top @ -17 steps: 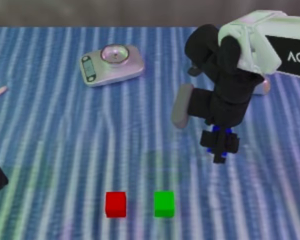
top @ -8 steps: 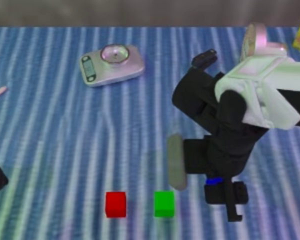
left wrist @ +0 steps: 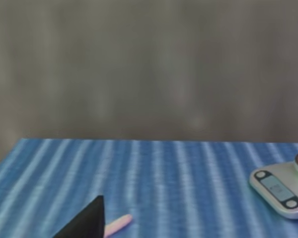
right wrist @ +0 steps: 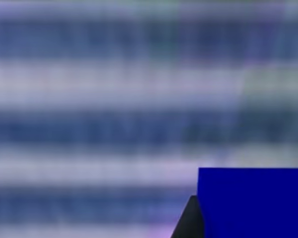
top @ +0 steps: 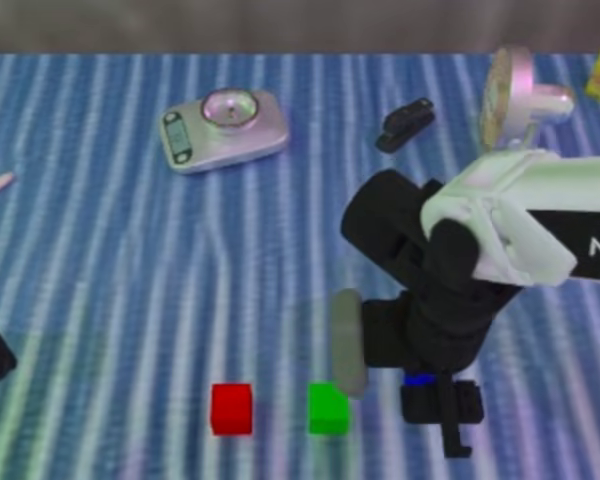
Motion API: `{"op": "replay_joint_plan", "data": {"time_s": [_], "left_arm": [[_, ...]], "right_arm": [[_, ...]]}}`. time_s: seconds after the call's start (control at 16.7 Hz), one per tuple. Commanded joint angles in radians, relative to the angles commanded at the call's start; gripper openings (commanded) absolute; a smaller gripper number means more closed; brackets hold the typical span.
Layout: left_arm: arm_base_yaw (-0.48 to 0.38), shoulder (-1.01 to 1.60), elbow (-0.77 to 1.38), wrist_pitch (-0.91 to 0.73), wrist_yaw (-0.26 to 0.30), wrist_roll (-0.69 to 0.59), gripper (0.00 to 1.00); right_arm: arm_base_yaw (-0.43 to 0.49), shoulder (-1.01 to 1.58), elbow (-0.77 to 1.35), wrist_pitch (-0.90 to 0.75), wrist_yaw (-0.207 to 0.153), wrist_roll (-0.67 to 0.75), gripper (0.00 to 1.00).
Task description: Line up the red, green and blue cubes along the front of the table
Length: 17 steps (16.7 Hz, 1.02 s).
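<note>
Blue-striped table [top: 100,300] (grey wall [left wrist: 149,69] behind)

Setting: rendered simulation tabletop, not a furnished room.
Surface: table [top: 130,300] patterned with blue and pale wavy stripes.
Backdrop: plain grey wall [left wrist: 149,69] behind the table.
Props: silver scale [top: 223,128] near the table's rear edge.

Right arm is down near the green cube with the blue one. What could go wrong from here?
1. The right gripper sits low beside the green cube; its grey side part nearly meets that cube, so a sideways slip could knock it out of line with the red cube.
2. The blue cube is mostly hidden from above, so its spacing is hard to judge.

The left arm stays parked at the table's left edge.
</note>
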<state>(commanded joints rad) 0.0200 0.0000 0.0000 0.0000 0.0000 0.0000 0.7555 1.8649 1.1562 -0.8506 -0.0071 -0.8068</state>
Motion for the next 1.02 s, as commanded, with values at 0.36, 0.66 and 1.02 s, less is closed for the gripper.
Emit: {"op": "replay_joint_plan", "data": {"time_s": [0.36,0.66,1.02], "left_arm": [[0.000,0.000,0.000,0.000,0.000,0.000,1.00],[0.000,0.000,0.000,0.000,0.000,0.000,1.00],[0.000,0.000,0.000,0.000,0.000,0.000,1.00]], "right_arm": [[0.004,0.057,-0.075,0.130,0.001,-0.003,0.00],[0.004,0.057,-0.075,0.130,0.001,-0.003,0.23],[0.004,0.057,-0.075,0.130,0.001,-0.003,0.68]]}}
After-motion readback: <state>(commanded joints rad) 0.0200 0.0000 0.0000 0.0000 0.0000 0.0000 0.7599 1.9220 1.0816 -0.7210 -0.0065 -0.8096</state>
